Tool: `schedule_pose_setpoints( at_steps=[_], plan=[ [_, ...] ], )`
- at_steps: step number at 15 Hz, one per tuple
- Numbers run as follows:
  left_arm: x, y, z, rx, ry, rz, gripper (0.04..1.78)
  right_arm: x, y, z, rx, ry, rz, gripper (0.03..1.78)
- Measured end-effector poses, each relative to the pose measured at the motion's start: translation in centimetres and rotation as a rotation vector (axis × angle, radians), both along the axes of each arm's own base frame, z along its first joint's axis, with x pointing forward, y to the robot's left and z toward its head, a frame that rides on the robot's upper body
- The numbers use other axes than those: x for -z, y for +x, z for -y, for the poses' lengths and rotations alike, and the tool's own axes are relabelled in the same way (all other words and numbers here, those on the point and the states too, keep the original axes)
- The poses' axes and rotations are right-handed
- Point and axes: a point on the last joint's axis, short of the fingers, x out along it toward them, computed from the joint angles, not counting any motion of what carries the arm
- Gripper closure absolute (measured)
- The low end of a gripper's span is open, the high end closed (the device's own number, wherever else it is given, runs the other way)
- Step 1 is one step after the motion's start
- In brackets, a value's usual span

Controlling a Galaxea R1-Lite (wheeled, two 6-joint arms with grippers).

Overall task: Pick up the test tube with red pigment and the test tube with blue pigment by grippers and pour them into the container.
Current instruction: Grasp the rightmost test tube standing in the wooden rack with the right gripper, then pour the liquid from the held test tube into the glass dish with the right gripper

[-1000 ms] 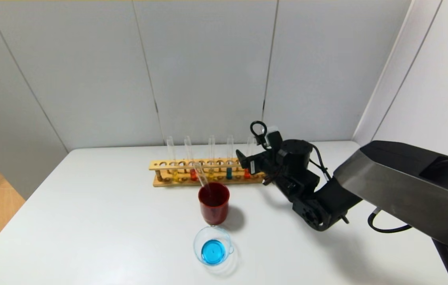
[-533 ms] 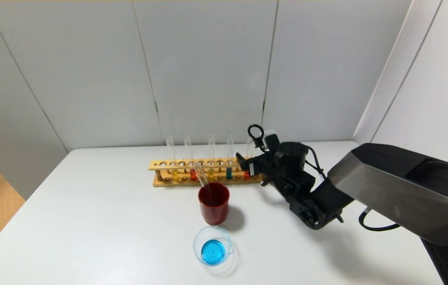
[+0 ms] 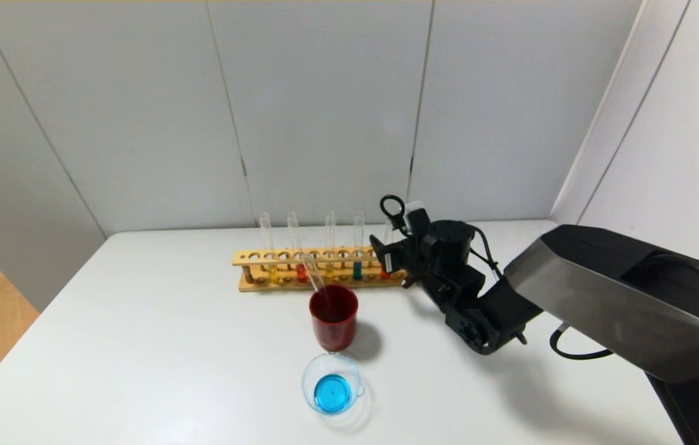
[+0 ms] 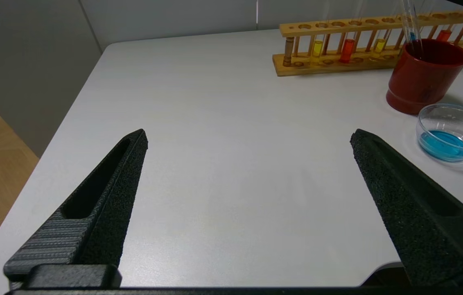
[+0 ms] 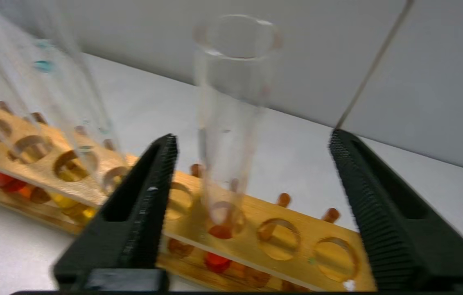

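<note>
A wooden rack (image 3: 262, 256) at the back holds several tubes. The test tube with red pigment (image 3: 385, 271) stands near the rack's right end. My right gripper (image 3: 381, 252) is open around it, and in the right wrist view the tube (image 5: 231, 123) stands between the spread fingers (image 5: 254, 135), touching neither. A second red tube (image 3: 301, 273) stands further left. A tube with blue liquid stands in the rack. An empty clear tube (image 3: 312, 272) leans in the dark red cup (image 3: 334, 321). The container (image 3: 306, 378) in front holds blue liquid. My left gripper (image 4: 249, 133) is open and empty over bare table.
Yellow tubes (image 3: 272, 272) and a blue tube (image 3: 357, 270) stand in the rack. The red cup stands between the rack and the beaker. The white table (image 3: 170, 346) ends at the grey wall behind the rack. The right arm (image 3: 602, 296) reaches in from the right.
My right gripper has moved a little left and farther back, closing in on the rack's right end. Tubes, cup and beaker have not moved.
</note>
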Motion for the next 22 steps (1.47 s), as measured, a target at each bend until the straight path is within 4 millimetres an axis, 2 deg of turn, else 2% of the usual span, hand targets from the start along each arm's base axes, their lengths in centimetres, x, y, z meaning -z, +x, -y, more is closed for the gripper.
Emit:
schedule_pose_setpoints(
  at_steps=[4,6,10,13,18,22],
  plan=[
    [0.0,0.0,0.0,0.0,0.0,0.0,0.07,0.2,0.1,-0.5,-0.01,-0.009,0.008,1.26],
    [0.0,0.0,0.0,0.0,0.001,0.0,0.07,0.3,0.1,-0.6,-0.013,-0.007,0.011,1.45],
    [0.0,0.0,0.0,0.0,0.0,0.0,0.07,0.0,0.2,-0.5,-0.006,-0.004,0.017,1.46],
    [0.0,0.0,0.0,0.0,0.0,0.0,0.07,-1.2,0.2,-0.2,-0.002,0.012,0.041,1.46],
    [0.0,0.0,0.0,0.0,0.0,0.0,0.07,-7.9,0.5,0.6,0.022,0.072,0.159,1.46],
    [0.0,0.0,0.0,0.0,0.0,0.0,0.07,-14.0,-0.7,1.1,0.022,0.104,0.235,1.46]
  ],
)
